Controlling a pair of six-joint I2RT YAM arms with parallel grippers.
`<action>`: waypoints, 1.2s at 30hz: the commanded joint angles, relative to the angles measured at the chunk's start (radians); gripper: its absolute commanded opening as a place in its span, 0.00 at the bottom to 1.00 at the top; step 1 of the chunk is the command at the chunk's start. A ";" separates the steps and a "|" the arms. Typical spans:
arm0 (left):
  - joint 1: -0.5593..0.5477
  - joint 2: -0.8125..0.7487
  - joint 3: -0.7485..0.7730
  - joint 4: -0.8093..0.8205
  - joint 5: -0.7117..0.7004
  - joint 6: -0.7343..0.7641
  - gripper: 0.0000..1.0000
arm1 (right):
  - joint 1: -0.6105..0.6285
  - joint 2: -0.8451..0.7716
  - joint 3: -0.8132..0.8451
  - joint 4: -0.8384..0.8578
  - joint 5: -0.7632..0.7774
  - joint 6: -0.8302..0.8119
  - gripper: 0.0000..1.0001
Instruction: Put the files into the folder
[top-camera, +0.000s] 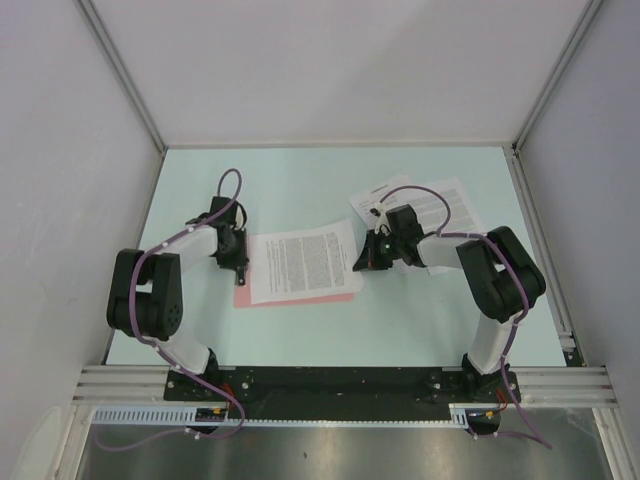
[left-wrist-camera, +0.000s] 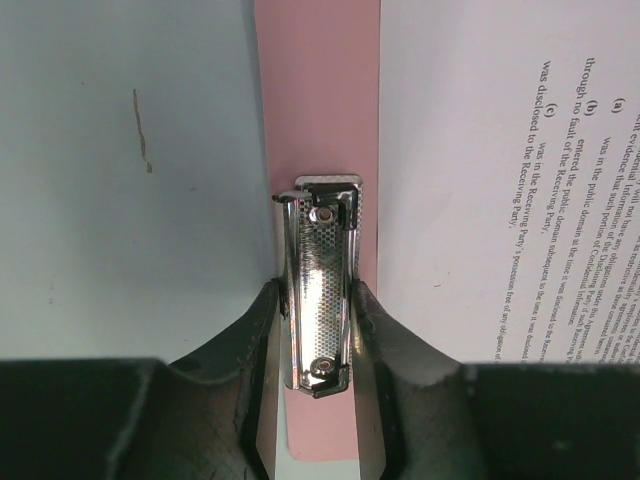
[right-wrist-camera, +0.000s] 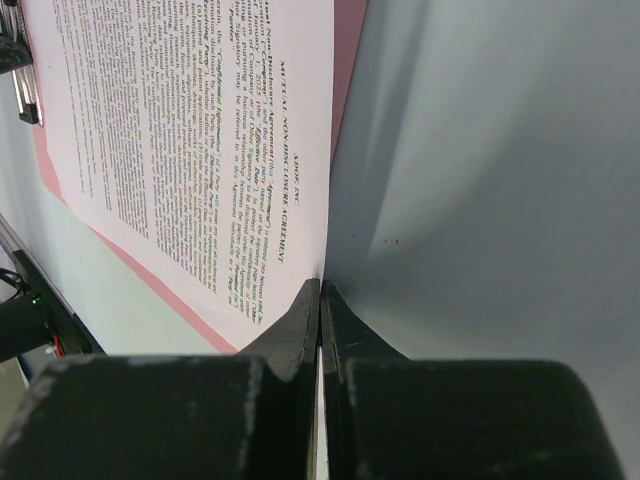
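Pink flat folder board (top-camera: 300, 297) holds one white printed sheet (top-camera: 305, 262), not yet clipped. Left end effector (left-wrist-camera: 317, 295) squeezes the metal clip (left-wrist-camera: 322, 250); right end effector (right-wrist-camera: 320, 300) pinches the sheet's edge. Other sheets (top-camera: 445, 200) wait.

Pale green table (top-camera: 300, 190) with a pink folder (top-camera: 245, 297) at its centre and loose sheets (top-camera: 452, 205) at far right.

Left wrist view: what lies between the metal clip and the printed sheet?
A narrow strip of bare pink folder, in the left wrist view; metal clip and printed sheet lie apart.
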 joint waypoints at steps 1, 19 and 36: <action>0.000 0.010 -0.051 0.004 0.136 -0.032 0.00 | 0.016 0.028 -0.033 -0.074 0.098 0.002 0.00; 0.099 -0.057 -0.169 0.156 0.404 -0.072 0.00 | -0.017 0.059 -0.040 -0.095 0.142 -0.004 0.00; 0.156 -0.048 -0.191 0.193 0.500 -0.077 0.00 | -0.072 0.091 -0.059 -0.117 0.152 -0.017 0.00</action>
